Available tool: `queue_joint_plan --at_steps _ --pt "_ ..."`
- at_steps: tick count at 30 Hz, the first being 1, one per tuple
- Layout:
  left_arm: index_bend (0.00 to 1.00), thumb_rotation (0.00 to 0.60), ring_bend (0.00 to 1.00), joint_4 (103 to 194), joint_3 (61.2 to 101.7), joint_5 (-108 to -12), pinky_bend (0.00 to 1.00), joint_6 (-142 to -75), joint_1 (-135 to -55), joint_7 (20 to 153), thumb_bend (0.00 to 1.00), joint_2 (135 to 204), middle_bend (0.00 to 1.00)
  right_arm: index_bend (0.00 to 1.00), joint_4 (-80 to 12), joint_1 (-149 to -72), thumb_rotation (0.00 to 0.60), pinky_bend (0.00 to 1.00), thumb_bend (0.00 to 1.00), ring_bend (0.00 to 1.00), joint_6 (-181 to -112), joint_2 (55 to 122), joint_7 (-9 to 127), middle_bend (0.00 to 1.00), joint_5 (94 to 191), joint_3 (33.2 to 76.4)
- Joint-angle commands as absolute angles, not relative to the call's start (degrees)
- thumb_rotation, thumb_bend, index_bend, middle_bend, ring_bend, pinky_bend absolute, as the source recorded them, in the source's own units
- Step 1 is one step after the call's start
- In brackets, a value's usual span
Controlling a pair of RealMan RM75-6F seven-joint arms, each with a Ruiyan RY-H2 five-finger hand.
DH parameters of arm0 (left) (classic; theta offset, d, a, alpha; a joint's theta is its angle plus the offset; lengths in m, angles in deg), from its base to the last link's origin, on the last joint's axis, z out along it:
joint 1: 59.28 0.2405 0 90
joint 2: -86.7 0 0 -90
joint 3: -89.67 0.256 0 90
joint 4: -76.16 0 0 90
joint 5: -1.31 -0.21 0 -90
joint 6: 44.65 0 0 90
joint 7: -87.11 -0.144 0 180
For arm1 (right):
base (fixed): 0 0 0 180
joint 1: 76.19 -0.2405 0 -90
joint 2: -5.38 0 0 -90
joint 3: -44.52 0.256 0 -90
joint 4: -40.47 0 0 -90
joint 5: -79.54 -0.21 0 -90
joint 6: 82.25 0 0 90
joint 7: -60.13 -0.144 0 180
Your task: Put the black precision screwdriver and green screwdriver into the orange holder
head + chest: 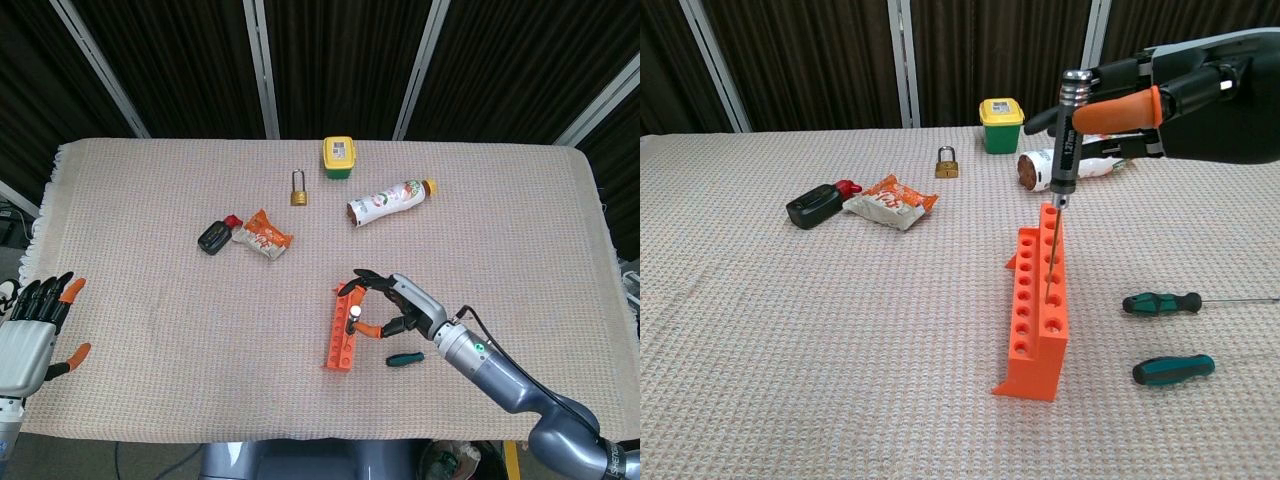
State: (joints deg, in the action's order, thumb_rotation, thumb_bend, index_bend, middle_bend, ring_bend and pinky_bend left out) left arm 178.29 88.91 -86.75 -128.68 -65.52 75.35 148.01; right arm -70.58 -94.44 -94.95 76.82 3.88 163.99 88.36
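The orange holder [342, 330] [1038, 310] stands mid-table with two rows of holes. My right hand [392, 310] [1160, 98] pinches the black precision screwdriver [1067, 135] [354, 315] upright over it. Its thin shaft reaches down to a hole in the holder's upper row; whether the tip is inside I cannot tell. A green-and-black screwdriver [1162, 302] lies on the cloth right of the holder, hidden by my hand in the head view. A teal-handled one [1173, 369] [405, 358] lies nearer the front. My left hand [30, 335] hangs open off the table's left edge.
At the back are a yellow-and-green box [339, 157], a brass padlock [298, 190] and a lying bottle [390, 200]. A snack packet [264, 235] and a black bottle with a red cap lie to the left of the middle.
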Motion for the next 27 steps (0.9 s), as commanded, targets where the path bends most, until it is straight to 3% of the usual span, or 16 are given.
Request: queue_joint_plan --at_steps 1,15,27 --pt "0.05 0.6 0.0 178.2 88.9 -86.6 0.0 -128.8 -65.4 75.5 0.25 147.9 0.0 0.65 -70.3 -97.2 0.6 0.0 0.38 0.0 -97.9 76.9 -0.5 0.3 168.3 85.1" --pt "0.04 0.6 0.0 178.0 89.0 -86.4 0.0 -128.5 -65.3 75.6 0.25 147.9 0.0 0.66 -62.9 -106.3 0.6 0.0 0.38 0.0 -116.9 73.0 -18.2 0.3 183.4 69.2" --pt "0.04 0.6 0.0 178.6 89.1 -86.7 0.0 -128.7 -65.3 75.6 0.25 147.6 0.0 0.66 -58.9 -111.6 0.6 0.0 0.39 0.0 -125.3 70.7 -23.3 0.3 185.7 61.7"
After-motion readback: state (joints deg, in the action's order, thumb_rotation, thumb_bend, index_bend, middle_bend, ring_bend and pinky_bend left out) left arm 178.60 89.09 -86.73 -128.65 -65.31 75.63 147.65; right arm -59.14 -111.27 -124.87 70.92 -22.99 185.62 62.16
